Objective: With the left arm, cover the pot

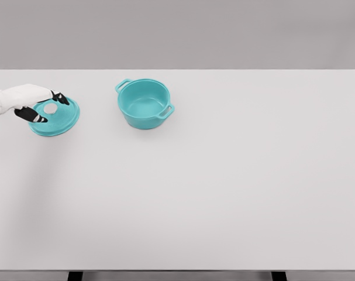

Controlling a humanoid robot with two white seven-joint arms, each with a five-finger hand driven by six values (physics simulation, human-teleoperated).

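Pot (145, 104) of teal colour stands on the white table (212, 193), in the far left part of it, and it is open on top. Its shape is round with a smooth, matte wall, a hollow inside, and two small loop handles, one on the far left side and one on the near right side.

To the left of the pot, well apart from it, is the teal lid (55, 117). It is a flat round disc with a thin rim and a small pale knob (50, 108) in its middle. The lid looks slightly tilted, and I cannot tell if its lower edge touches the table.

The left hand (37, 103) comes in from the left edge of the picture, white with black fingers (30, 113). The fingers are open on two sides of the knob, so the hand does not pinch the lid there.

The table surface is plain and smooth, without texture. Between the lid and the pot the surface is bare. The whole near half and the right side of the table are wide open too. The far edge of the table runs just behind the pot.
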